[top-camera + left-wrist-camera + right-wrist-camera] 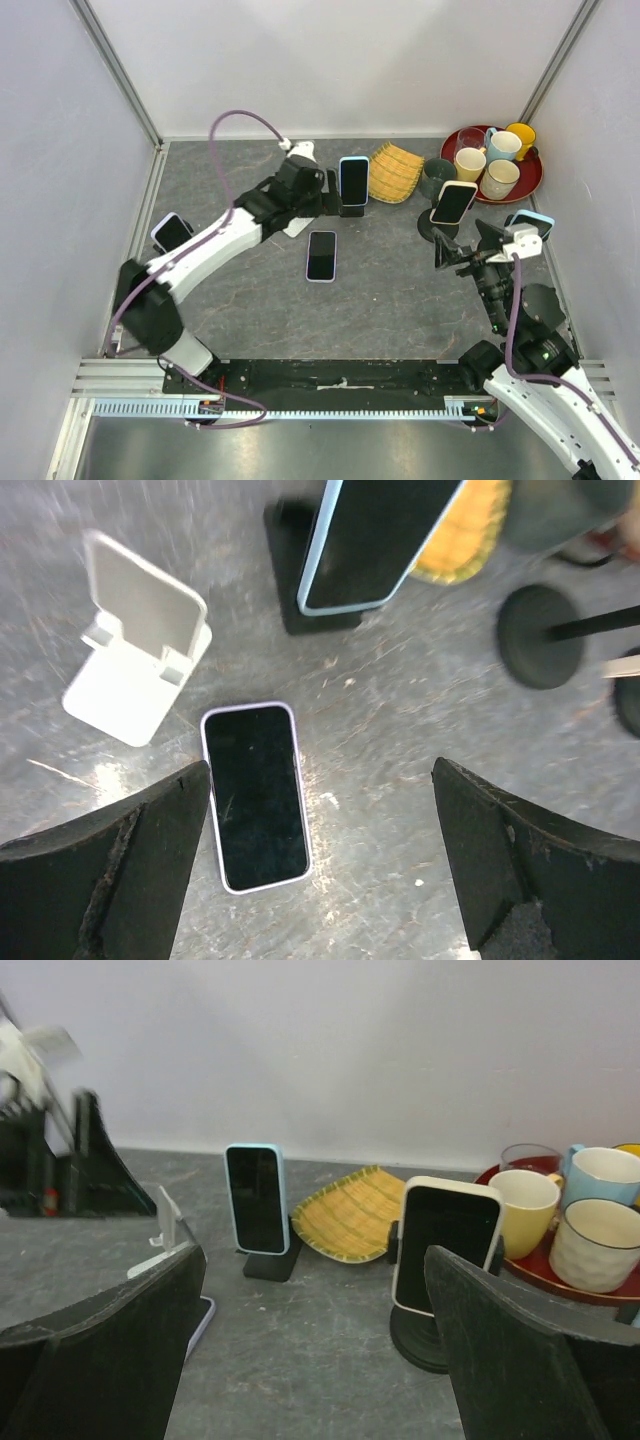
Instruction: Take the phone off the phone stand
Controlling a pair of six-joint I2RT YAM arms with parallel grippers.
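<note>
Middle of the desk, a bit toward the far edge, is where the lilac phone is. It's lying flat, screen up, just beside the white stand, and that stand has nothing on it. So to me it reads like the phone is already off its stand, though that's a guess from how things lie.

The left gripper hangs right over it with jaws spread wide and nothing in them. In the wrist view the phone sits low between the fingers, closer to the left-hand one than centred. Its long axis runs near edge to far edge, tipped only a little, so the jaws line up across its width. If that arm goes back down for it, I'd nudge sideways first.

The right gripper is also wide open and empty. It's well apart over by the right edge, so the left arm is clearly nearer.

Heads up: a blue phone on a black stand and a cream phone are upright nearer the far edge.
</note>
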